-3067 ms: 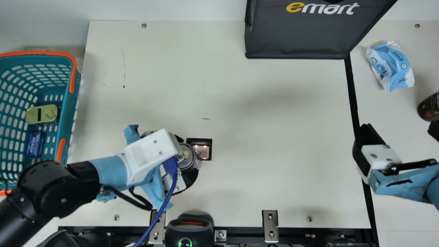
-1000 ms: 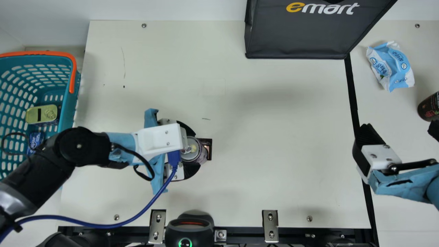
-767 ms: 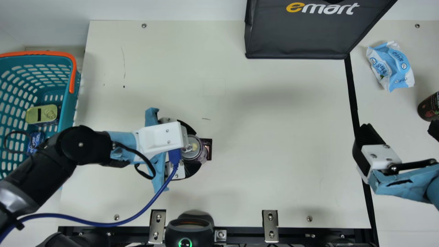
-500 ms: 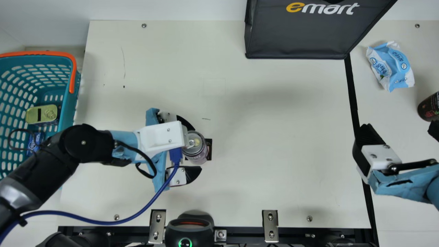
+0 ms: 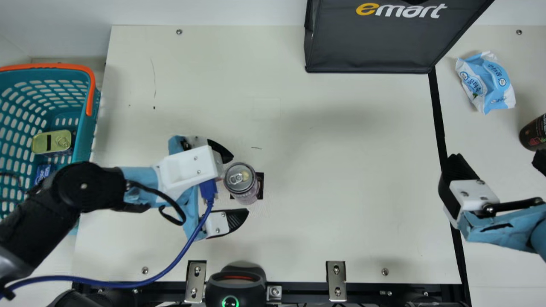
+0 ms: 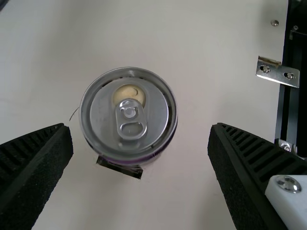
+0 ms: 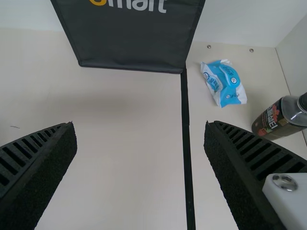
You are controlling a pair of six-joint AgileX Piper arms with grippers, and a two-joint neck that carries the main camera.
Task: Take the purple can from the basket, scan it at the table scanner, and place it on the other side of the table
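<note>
Looking at the purple-sided metal drink can with a silver lid point(image 5: 240, 179), it's standing upright over the dark square table scanner point(image 5: 261, 186), right around the left gripper's point(image 5: 240, 183) fingertips, with daylight on both sides. That gripper is spread wide, nothing in it. The right gripper point(image 7: 139, 125) is wide and empty too, well apart from the can.

So my read is the can's parked for its scan; can't tell if it has registered. The teal plastic basket with orange handles point(image 5: 87, 140) sits behind the left gripper, so the drop spot is probably over by the right one. I'd keep it off the blue-and-white soft pack point(image 5: 486, 83) and the dark bottle point(image 5: 533, 132) near that side.

Handling-wise, the tab's lying flat, so I'm guessing it's sealed and full: kinda heavy for its size, pretty stiff, but thin-walled enough to dent if you crush it. Smooth metal can slip too, especially if damp. I'd straddle it with both ribbed fingers around mid-body, below the narrowed shoulder, then squeeze evenly and lift straight up. Grab by the rim or off-centre and it might tip or squirt out, imo.
</note>
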